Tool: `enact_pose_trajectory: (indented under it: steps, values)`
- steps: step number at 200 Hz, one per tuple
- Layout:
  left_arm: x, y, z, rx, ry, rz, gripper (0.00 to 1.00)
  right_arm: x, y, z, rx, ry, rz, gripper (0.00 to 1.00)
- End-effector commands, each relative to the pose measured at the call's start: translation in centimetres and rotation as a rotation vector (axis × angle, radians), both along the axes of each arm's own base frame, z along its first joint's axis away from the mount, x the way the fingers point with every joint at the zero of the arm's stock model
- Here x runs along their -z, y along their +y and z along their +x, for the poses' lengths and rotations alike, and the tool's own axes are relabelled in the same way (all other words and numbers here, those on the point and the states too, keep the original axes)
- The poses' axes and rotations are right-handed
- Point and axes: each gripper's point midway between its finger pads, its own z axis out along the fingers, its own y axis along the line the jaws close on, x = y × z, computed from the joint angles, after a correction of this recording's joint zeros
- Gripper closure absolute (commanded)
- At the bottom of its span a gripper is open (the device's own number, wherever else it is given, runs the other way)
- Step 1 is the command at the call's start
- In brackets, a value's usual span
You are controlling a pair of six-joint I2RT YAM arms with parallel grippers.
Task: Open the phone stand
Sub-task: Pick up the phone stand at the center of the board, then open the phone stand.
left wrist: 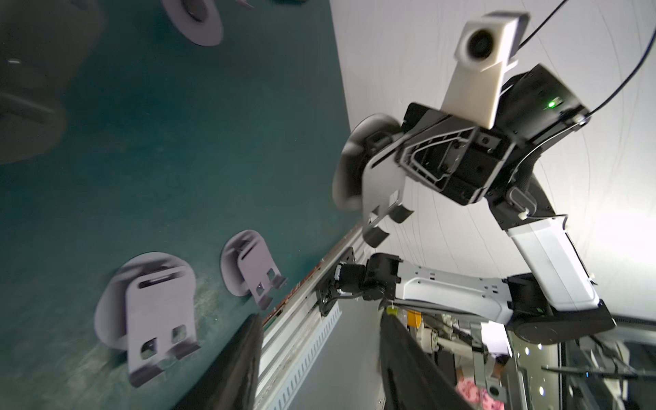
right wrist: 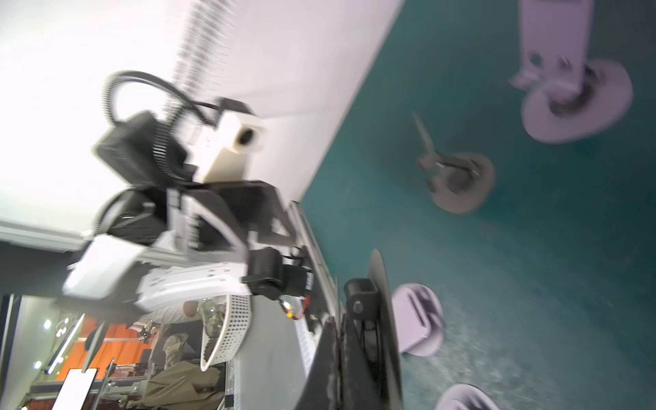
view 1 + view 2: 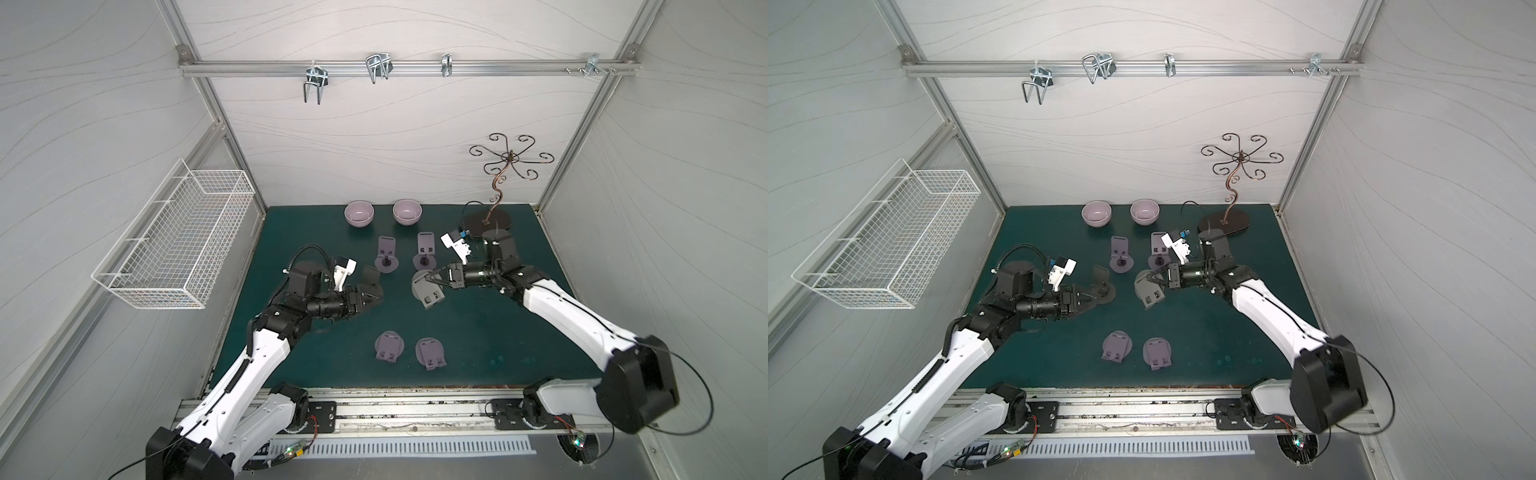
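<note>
Your right gripper (image 3: pixel 433 279) is pinched onto the plate of the grey phone stand (image 3: pixel 430 294), holding it clear of the green mat (image 3: pixel 498 324) near the centre, likely so its plate can be swung out. That plate seems still folded, though the right wrist view is too blurred to be sure. Your left gripper (image 3: pixel 374 296) stands spread and empty beside a darker stand (image 3: pixel 370 274) already propped open. 2 folded stands (image 3: pixel 388 347) wait nearer you.

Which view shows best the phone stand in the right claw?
Left wrist view: the phone stand appears large, base and hooked plate visible. Both top views show it small; the right wrist view, mainly its edge.
</note>
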Motion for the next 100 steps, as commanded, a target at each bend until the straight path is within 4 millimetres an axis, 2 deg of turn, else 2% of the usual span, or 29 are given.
enact_pose_trajectory:
  steps: [1, 34, 78, 100]
  values:
    - [-4.2, -1.2, 0.6, 0.007, -0.172, -0.059, 0.44, -2.8, -0.4, -1.8, -0.003, 0.038, 0.052, 1.0]
    - [-5.9, -3.2, 0.5, 0.04, -0.25, -0.106, 0.45, -4.6, -1.0, -2.7, 0.029, 0.066, 0.138, 1.0]
    - [-6.5, -5.6, 0.6, 0.079, -0.287, -0.14, 0.45, -4.3, -0.7, -3.3, -0.002, 0.146, 0.22, 1.0]
    - [-6.0, -6.6, 0.6, 0.09, -0.276, -0.149, 0.46, -4.7, -0.8, -3.7, -0.008, 0.146, 0.241, 1.0]
